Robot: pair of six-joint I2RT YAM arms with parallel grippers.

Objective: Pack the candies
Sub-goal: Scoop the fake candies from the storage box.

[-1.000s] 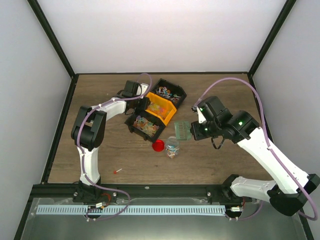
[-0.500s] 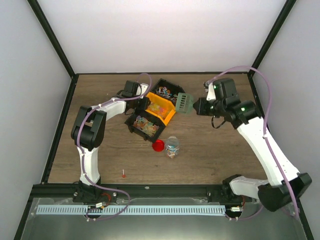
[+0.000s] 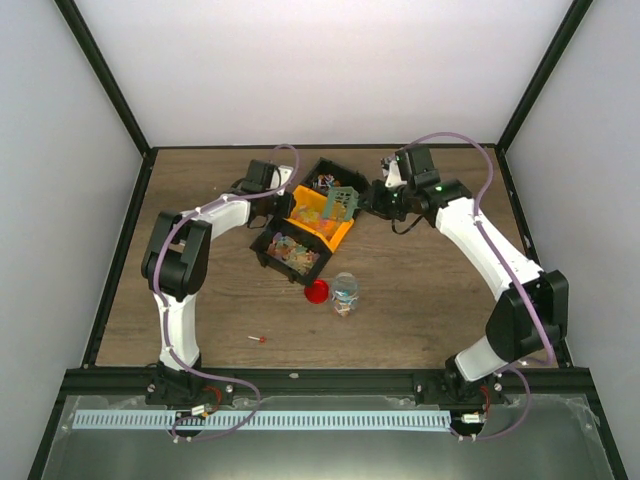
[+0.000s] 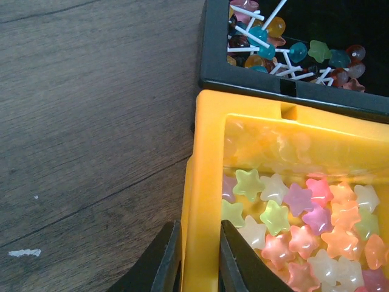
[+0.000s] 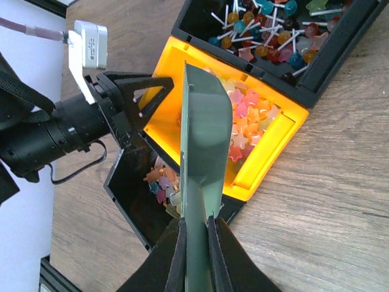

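Candies (image 4: pixel 285 213): pastel star ones fill the yellow plastic bin (image 4: pixel 203 158); stick-type ones sit in the black plastic bin (image 4: pixel 243 79) touching it behind; mixed ones are in a 2nd black bin (image 5: pixel 127 194) touching it in front. 1 stray stick candy (image 3: pixel 259 340) lies alone on the brown wooden table (image 3: pixel 430 290), near the front edge.

Room: the 3 bins run diagonally at mid-back of the table. Bare wood lies to the left, right & front. Black frame rails run along the table sides.

Around: small clear jar (image 3: pixel 345 292) stands upright just in front of the bins w/ some sweets in its bottom. Round red lid (image 3: pixel 317 291) lies just beside it on its left.

Left gripper (image 4: pixel 197 261): fingers straddle the yellow plastic bin's near wall, 1 inside & 1 outside, clamped on it.

Right gripper (image 5: pixel 196 246): pinched tight on the handle of the green slotted plastic scoop (image 5: pixel 203 158). The scoop is held edge-on over the yellow plastic bin, pointing toward the left gripper.
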